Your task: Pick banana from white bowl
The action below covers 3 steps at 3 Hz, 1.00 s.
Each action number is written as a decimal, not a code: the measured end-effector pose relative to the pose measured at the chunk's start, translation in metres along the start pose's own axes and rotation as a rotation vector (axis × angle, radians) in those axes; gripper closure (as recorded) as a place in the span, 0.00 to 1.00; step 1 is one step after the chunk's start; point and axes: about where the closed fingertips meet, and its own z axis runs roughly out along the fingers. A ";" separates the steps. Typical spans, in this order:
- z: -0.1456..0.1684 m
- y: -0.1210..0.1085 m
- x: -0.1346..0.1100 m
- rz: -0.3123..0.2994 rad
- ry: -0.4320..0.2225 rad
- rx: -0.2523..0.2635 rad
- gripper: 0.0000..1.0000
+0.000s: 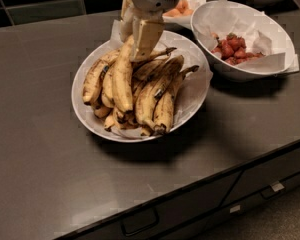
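Observation:
The wide white bowl (190,96) lined with crinkled paper sits at mid-counter and holds several bananas. The large, fat, curved yellow banana (122,79) lies on top of the pile at left centre, its upper end reaching up to my gripper. My gripper (136,40) hangs from above over the bowl's far side, and its pale fingers (146,36) are closed around that upper end. The slimmer, browner bananas (157,96) lie to the right of it in the bowl.
A deeper white bowl with red fruit (247,39) stands close to the right. A bowl with orange fruit (182,6) sits behind the gripper, and another bowl is at the top right edge. The dark counter (35,134) ends in front above drawers (140,221).

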 end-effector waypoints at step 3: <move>-0.029 0.022 -0.001 -0.017 -0.070 0.103 1.00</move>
